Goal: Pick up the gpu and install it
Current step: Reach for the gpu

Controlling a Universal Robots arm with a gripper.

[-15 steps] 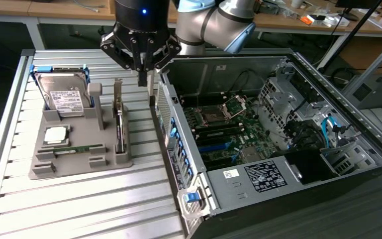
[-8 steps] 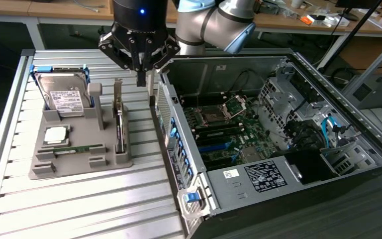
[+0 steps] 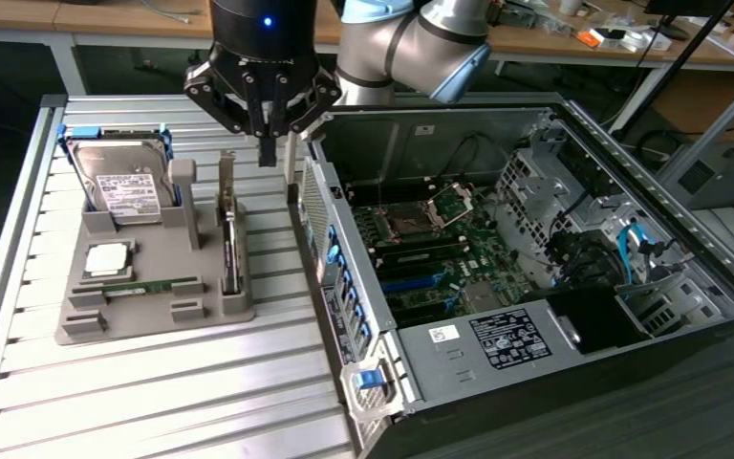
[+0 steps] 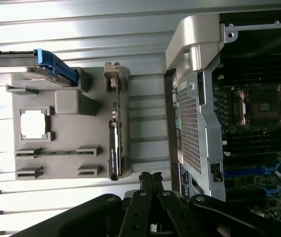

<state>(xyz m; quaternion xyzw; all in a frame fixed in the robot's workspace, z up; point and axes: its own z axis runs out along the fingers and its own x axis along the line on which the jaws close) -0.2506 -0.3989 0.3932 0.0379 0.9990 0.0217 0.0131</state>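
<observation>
You can see the gripper (image 3: 267, 153) (image 4: 150, 178) hanging high beside the gray holder (image 3: 150, 320) (image 4: 71, 133), just off the holder's side that faces the computer case (image 3: 325, 206) (image 4: 189, 123). Its two fingers are pressed together and they carry nothing.

The gpu (image 3: 229, 239) (image 4: 114, 148) is in the holder. It stands on its long edge in the slot along that same side, with its silver bracket at the holder's far end. The fingertips seem to be higher than the bracket and apart from it, but from these angles you cannot be fully sure of the gap.

The other holder places are filled, except the pair of slots at the front edge: a hard drive (image 3: 125, 186) (image 4: 21, 79) stands at the far corner, a processor (image 3: 106, 258) (image 4: 34, 123) lies in the middle, and a memory stick (image 3: 150, 285) (image 4: 51, 152) lies near the front.
</observation>
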